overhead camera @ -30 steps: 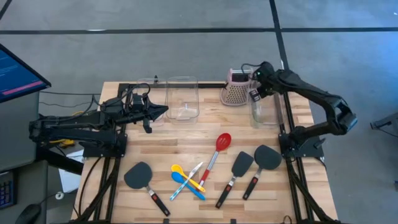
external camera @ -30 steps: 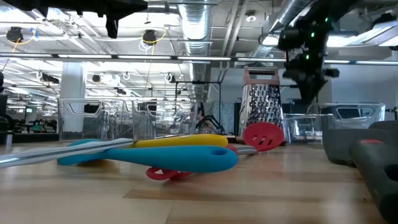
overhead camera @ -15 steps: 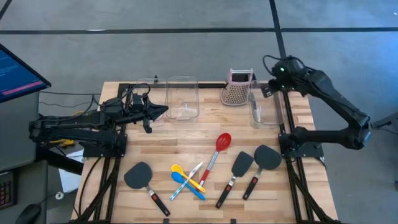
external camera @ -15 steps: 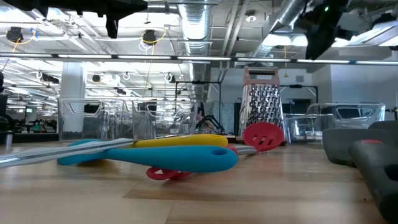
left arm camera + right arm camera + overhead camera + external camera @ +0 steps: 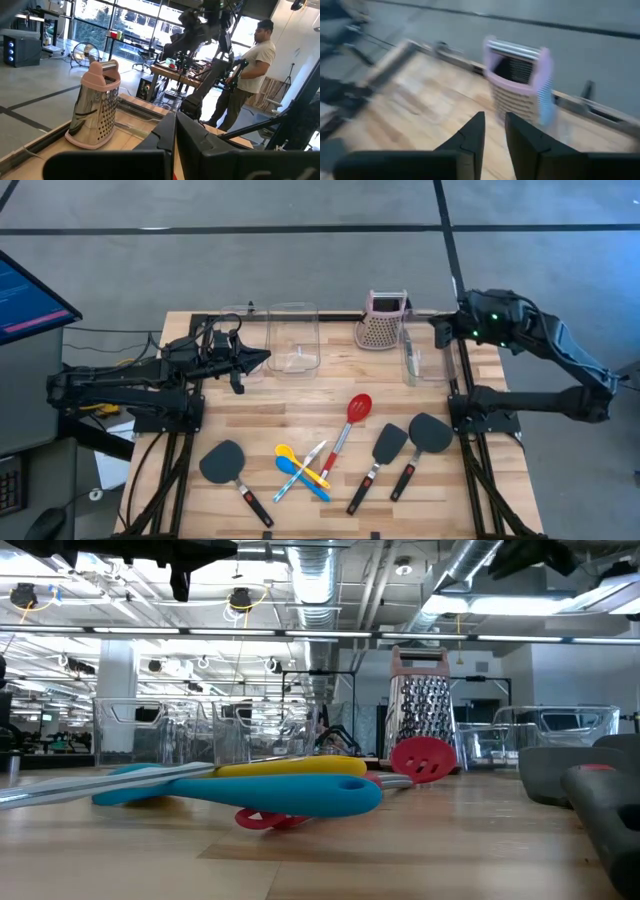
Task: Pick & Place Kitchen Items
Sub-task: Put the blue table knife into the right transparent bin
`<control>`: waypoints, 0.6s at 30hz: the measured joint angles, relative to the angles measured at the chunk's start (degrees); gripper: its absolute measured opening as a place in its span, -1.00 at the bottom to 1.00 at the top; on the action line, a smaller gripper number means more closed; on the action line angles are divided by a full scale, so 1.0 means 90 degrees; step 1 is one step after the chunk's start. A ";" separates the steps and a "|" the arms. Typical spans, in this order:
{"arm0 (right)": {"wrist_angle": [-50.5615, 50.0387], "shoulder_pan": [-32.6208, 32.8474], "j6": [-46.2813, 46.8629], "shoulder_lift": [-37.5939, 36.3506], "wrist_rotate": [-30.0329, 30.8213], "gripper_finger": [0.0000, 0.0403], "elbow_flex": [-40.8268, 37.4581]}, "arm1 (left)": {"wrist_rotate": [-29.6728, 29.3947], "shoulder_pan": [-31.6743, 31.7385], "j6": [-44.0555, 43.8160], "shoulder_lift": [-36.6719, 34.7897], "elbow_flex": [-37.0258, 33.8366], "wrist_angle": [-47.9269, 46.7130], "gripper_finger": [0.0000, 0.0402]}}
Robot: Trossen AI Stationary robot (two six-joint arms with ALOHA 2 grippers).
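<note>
Nothing placed: utensils (image 5: 330,455) all lie on surface (image 5: 300,405) before grater (image 5: 381,322). Right gripper (image 5: 440,330) beside grater, slightly parted, empty; left gripper (image 5: 262,357) closed, empty.

From here I see a grey floor (image 5: 300,260) crossed by dark lines, ceiling ducts (image 5: 330,580) with strip lights, tall windows (image 5: 135,22), and a person (image 5: 245,75) standing at a desk.

Pale planked wood table (image 5: 330,390); perforated shiny metal grater (image 5: 419,720), pink plastic top; clear glossy plastic bins (image 5: 293,338); matt black spatulas (image 5: 225,463).
</note>
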 joint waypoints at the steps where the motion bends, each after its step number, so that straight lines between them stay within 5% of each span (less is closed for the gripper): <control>1: 0.0126 0.0153 0.0028 -0.0021 -0.0001 -0.69 0.0000 | 0.0000 0.0000 0.0002 0.0000 0.0000 0.0002 -0.99; 11: 0.0833 0.1601 -0.0112 0.0234 0.0011 -0.97 0.0000 | 0.0649 0.0000 -0.0420 0.0000 0.0000 0.0005 -0.99; 18: 0.1008 0.2350 -0.0205 0.0776 0.0172 -0.98 0.0000 | 0.0725 0.0000 -0.0633 -0.0001 0.0000 0.0005 -0.99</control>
